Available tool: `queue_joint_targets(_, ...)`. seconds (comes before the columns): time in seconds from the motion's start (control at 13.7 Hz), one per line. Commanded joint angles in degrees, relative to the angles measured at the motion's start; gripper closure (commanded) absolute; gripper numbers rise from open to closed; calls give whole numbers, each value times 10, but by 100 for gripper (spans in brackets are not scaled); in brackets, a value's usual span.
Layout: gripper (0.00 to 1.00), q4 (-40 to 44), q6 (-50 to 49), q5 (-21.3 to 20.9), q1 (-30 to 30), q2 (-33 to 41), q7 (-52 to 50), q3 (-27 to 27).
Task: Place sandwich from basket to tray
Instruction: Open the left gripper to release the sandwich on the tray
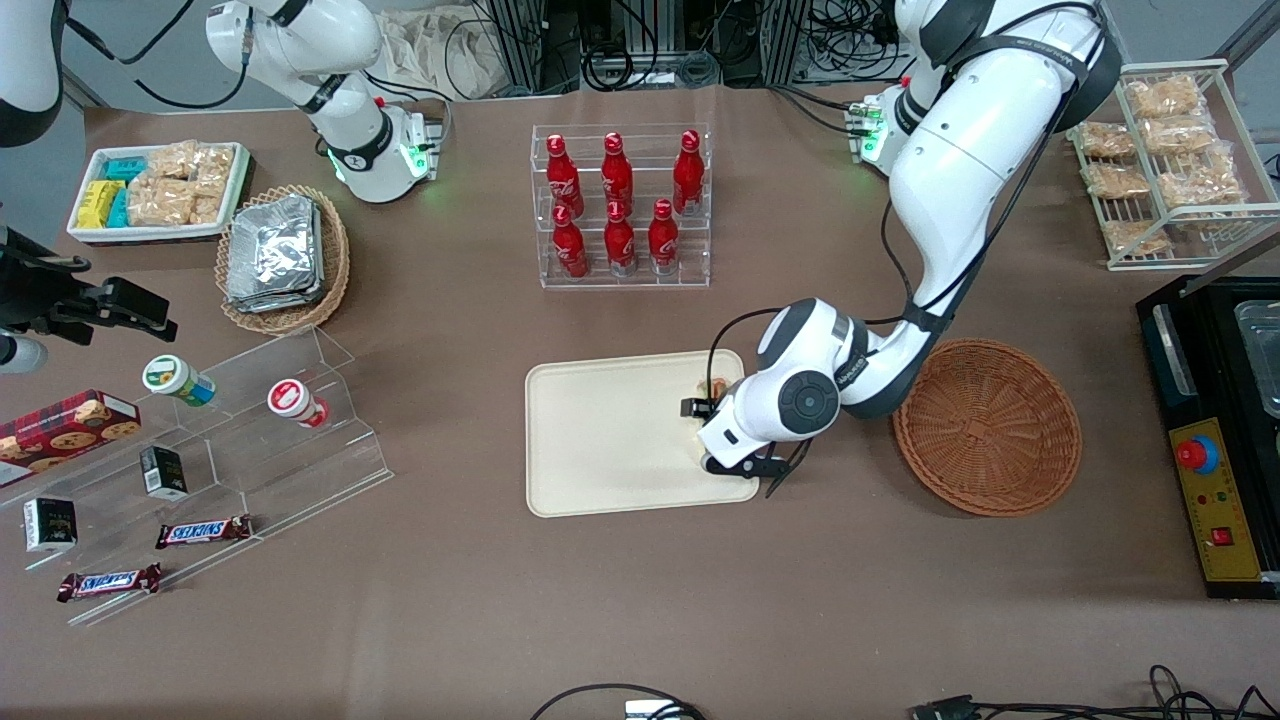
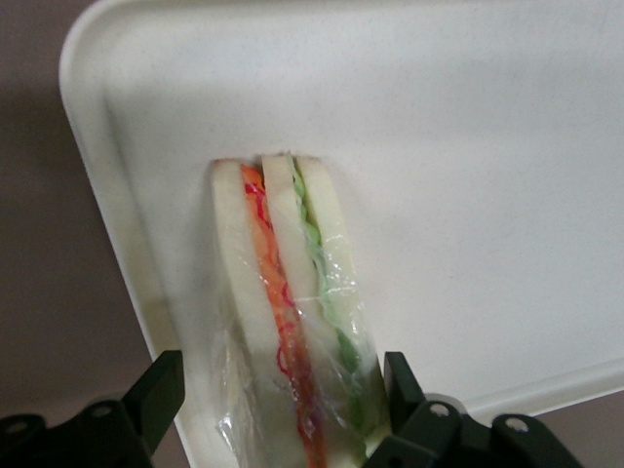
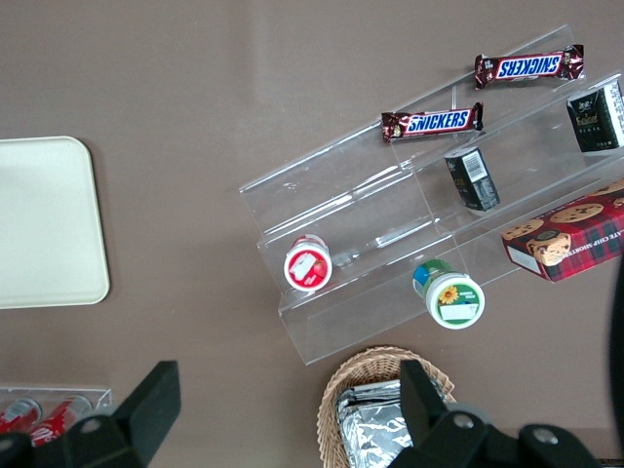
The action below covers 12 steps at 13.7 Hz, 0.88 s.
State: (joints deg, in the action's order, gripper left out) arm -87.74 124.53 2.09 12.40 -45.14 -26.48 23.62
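Note:
The sandwich (image 2: pixel 288 292), a wrapped wedge of pale bread with orange-red and green filling, rests on the cream tray (image 2: pixel 468 146) close to one rounded corner. My left gripper (image 2: pixel 281 390) is open and straddles it. One finger (image 2: pixel 161 390) stands clear of the wrap and the other finger (image 2: pixel 398 380) is close beside it. In the front view the gripper (image 1: pixel 705 402) hangs low over the tray (image 1: pixel 610 430) at the edge nearest the working arm's end, and a bit of the sandwich (image 1: pixel 712 386) shows past the wrist. The reddish-brown basket (image 1: pixel 987 425) beside the tray holds nothing.
A clear rack of red bottles (image 1: pixel 620 205) stands farther from the front camera than the tray. A stepped acrylic shelf (image 1: pixel 200 440) with snacks and a tan basket of foil packs (image 1: pixel 280 255) lie toward the parked arm's end. A black control box (image 1: pixel 1215 440) sits beside the basket.

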Motion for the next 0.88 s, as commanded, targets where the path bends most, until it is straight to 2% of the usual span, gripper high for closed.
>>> queue_joint_targets(0.0, 9, 9, -5, -9, -5, 33, -11, -10)
queue_joint_targets(0.07, 4, 7, -8, -9, -13, 51, -10, -14)
queue_joint_targets(0.22, 2, 6, -37, -9, -23, 104, -8, -27)
queue_joint_targets(0.51, 0, 7, -164, -10, -41, 220, 14, -65)
queue_joint_targets(0.8, 0, 6, -299, -9, -123, 306, 71, -65)
